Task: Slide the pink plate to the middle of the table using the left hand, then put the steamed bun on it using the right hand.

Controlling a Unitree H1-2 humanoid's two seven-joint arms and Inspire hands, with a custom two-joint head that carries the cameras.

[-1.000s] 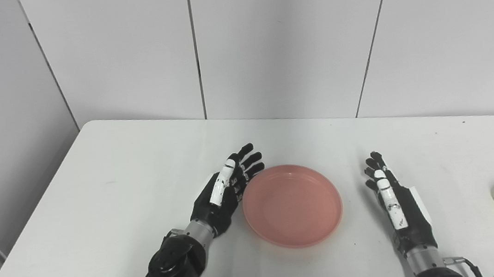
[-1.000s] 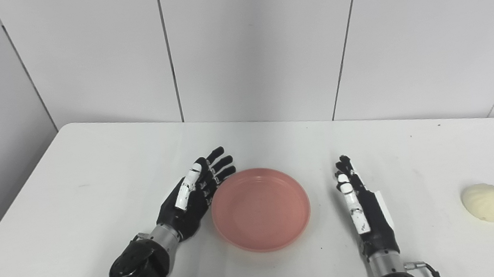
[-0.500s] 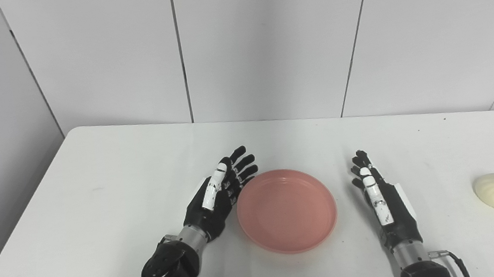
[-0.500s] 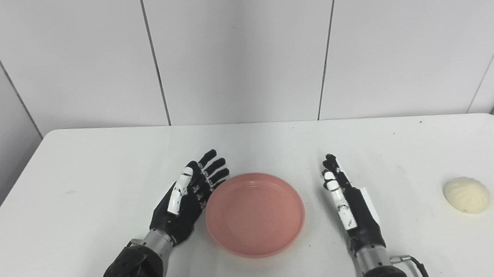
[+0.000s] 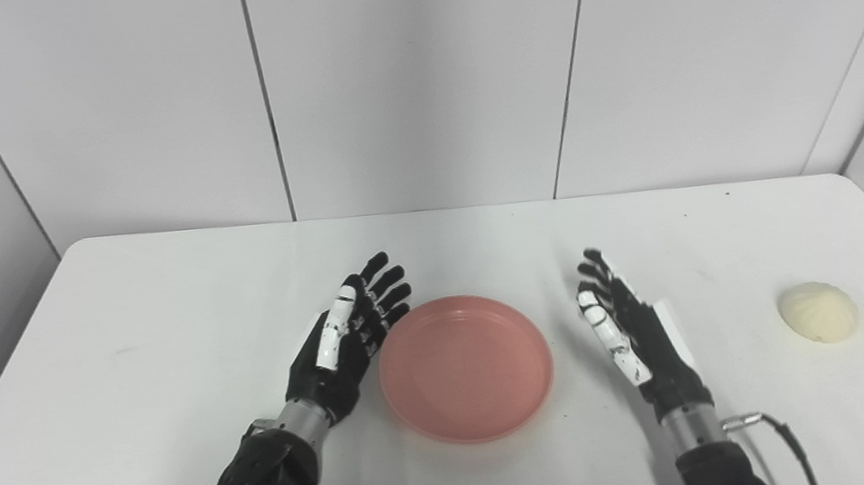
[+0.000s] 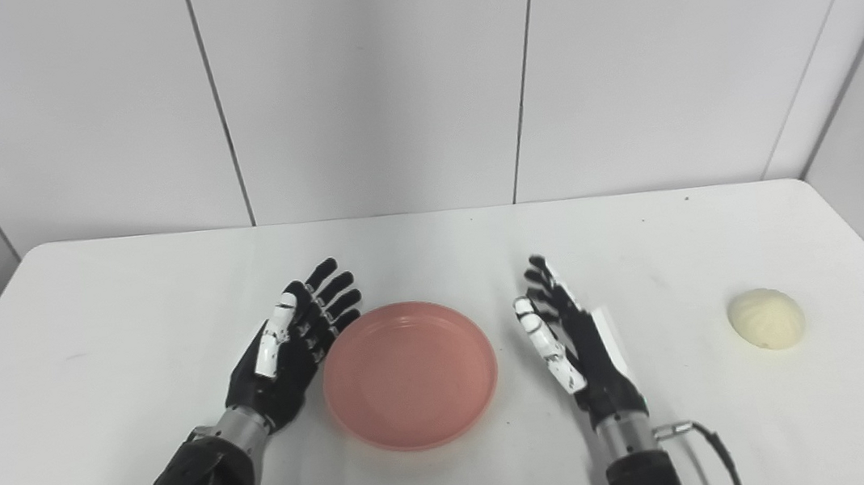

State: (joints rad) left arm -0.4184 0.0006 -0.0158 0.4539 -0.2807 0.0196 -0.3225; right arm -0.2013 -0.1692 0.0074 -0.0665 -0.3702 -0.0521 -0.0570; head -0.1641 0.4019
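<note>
Two hands flank a pink plate (image 5: 466, 367) near the middle of a white table (image 5: 164, 322). The left hand (image 5: 342, 342) lies at the plate's nine to ten o'clock, palm turned toward the rim, fingers (image 5: 387, 290) straight and fanned apart, their tips just beside the rim at about ten o'clock; whether they touch it cannot be told. It holds nothing. The right hand (image 5: 630, 324) stands on edge at the plate's three o'clock, clearly apart from the rim, palm facing the plate, fingers extended and slightly spread, gripping nothing.

The steamed bun (image 5: 817, 312), pale cream with a pleated top, rests on the table farther out at three o'clock, well apart from the right hand and near the table's right edge. The plate is shallow, with a raised rim and nothing in it.

The tabletop is matte white with rounded far corners and a few small dark specks. A thin cable (image 5: 780, 439) loops from the right wrist toward the near edge. Behind the table, at twelve o'clock, rise plain light grey wall panels (image 5: 413, 74) divided by narrow dark seams.
</note>
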